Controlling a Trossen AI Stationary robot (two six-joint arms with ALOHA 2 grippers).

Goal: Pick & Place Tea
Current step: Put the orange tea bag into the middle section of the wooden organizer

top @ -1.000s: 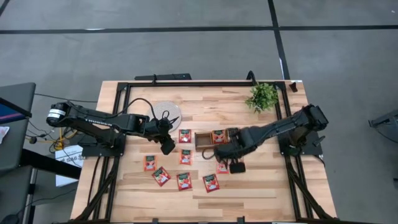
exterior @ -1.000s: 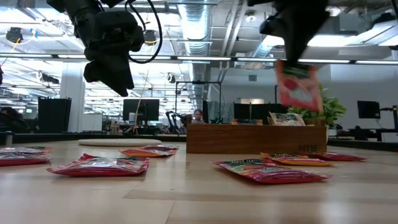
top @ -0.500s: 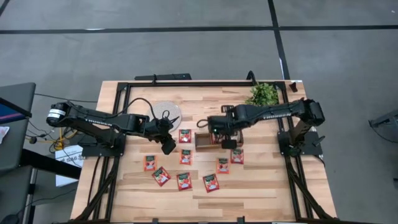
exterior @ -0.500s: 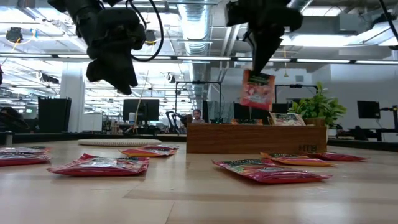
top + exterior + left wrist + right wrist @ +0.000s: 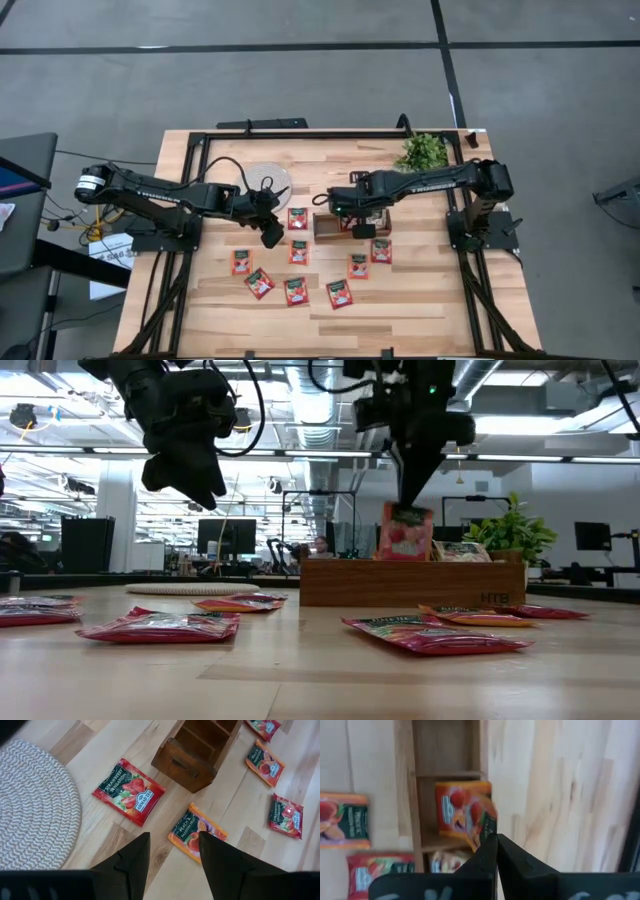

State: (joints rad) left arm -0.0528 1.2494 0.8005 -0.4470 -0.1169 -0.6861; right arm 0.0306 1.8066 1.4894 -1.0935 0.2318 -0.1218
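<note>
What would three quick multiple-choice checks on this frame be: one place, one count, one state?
1. Where is the held sachet?
A. on the round disc
B. at the wooden tray
C. beside the plant

2. How many loose sachets lie on the table outside the tray?
A. three
B. fourteen
C. eight

3. What state is the left claw in?
A. open, empty
B. shut on a sachet
C. pressed flat on the table

Key:
1 B: the right claw hangs the held sachet at the top of the wooden tray.
2 C: the high view shows eight loose sachets on the table.
3 A: the left claw hovers with fingers apart, nothing between them.
</note>
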